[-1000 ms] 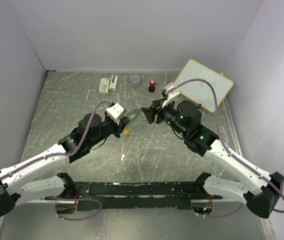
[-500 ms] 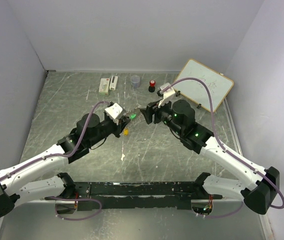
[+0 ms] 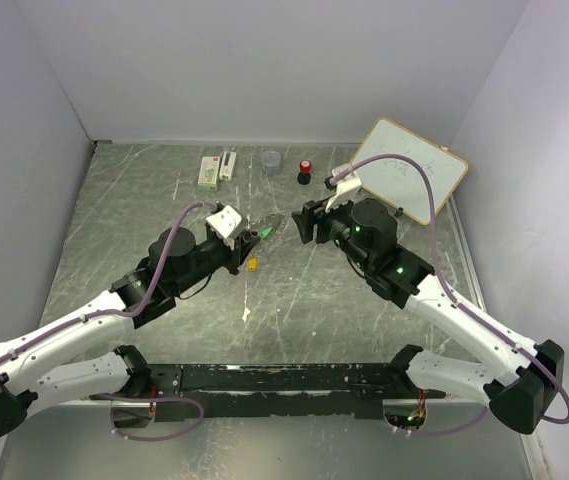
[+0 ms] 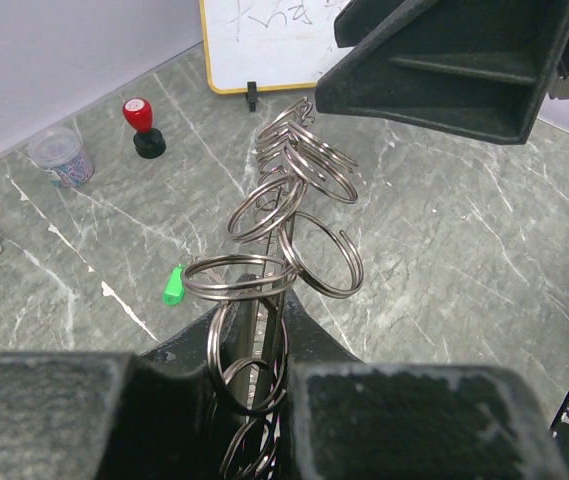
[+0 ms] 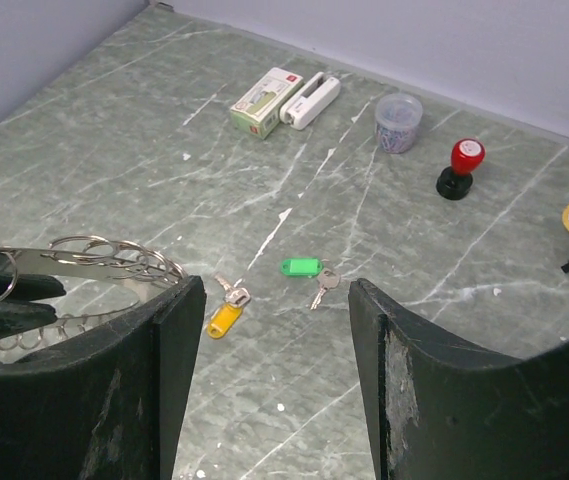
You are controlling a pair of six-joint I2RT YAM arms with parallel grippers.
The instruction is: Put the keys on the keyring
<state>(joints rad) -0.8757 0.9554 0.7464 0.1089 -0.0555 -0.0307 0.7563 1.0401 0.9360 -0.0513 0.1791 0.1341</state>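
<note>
Left gripper (image 4: 254, 365): jaws nearly together, pinching the near rim of the keyring (image 4: 284, 230). The ring is held off the worktop (image 3: 144, 200), edge-on in the left wrist view, and its fringe of small split rings runs away from the jaws toward the right gripper (image 5: 274, 290). Right gripper: jaws spread wide, nothing between them. One of its fingers (image 4: 444, 70) sits just beside the far end of the keyring; I cannot tell whether they touch. Both keys lie flat on the worktop around its middle, below the two grippers and apart from the keyring. The yellow key (image 5: 225, 318) is the nearer of the two. The green key (image 5: 301, 266) is just beyond it, and each coloured tag has a small metal key beside it. Toward the far edge stand a red-capped stamp (image 5: 461, 168) and a small clear cup (image 5: 399, 121), near each other. A white stapler (image 5: 309, 100) and a small box (image 5: 267, 100) lie touching, further toward the far left corner. A whiteboard (image 3: 409, 170) lies at the far right corner.
</note>
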